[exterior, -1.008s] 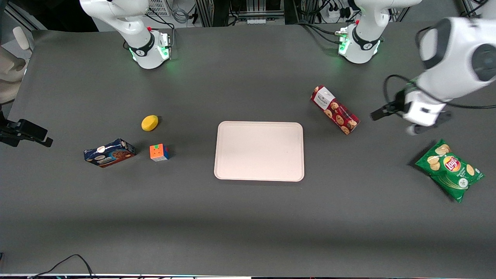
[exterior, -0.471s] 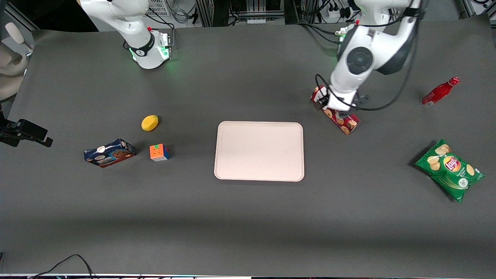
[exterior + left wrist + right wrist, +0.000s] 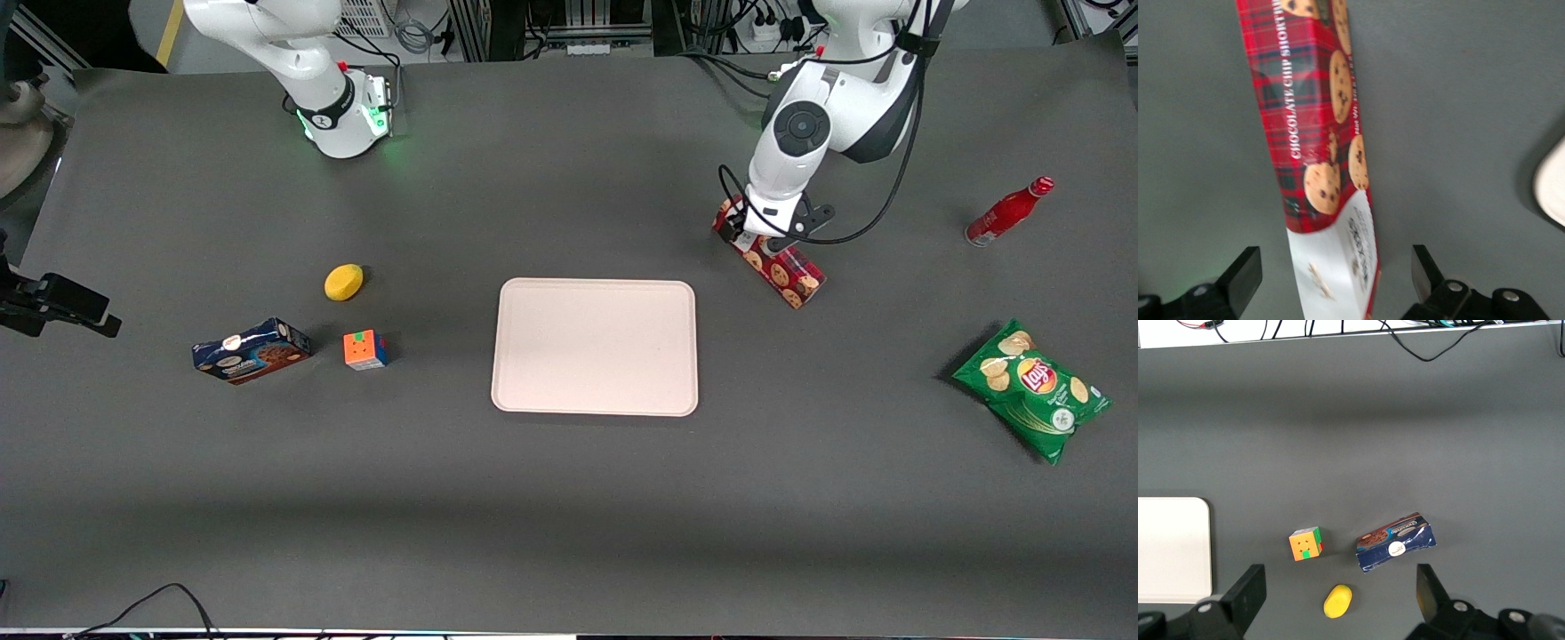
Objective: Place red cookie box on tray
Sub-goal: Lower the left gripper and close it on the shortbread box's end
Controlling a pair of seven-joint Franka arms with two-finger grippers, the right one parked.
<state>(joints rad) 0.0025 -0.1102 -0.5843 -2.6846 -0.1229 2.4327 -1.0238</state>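
Within the last second the left arm has swung in from the right edge of the front view, where it hung above the chip bag (image 3: 1031, 388), and now stands over the cookie box (image 3: 772, 254). Half a second ago the hand (image 3: 772, 233) was already over the box; since then it has shifted only slightly, toward the end with the white label. With the arm gone from that side, a red bottle (image 3: 1008, 212) shows at the right of the front view.

The wrist view shows the hand (image 3: 1331, 280) apart, one finger (image 3: 1241, 273) on each side of the box (image 3: 1315, 127) at its label end, with table (image 3: 1458, 100) visible between each finger and the box wall. Nothing is clamped yet.

The box itself has not moved: it lies flat on the table (image 3: 569, 498), slanted, right of centre in the front view, just up and to the right of the tray (image 3: 594, 347) and apart from it. A corner of the tray (image 3: 1553, 183) shows in the wrist view too.

So the approach looks finished and the grasp is the step in hand. The hand straddles the box near one end rather than its middle, so the long box may sag or swing once lifted. The carry to the tray is short.
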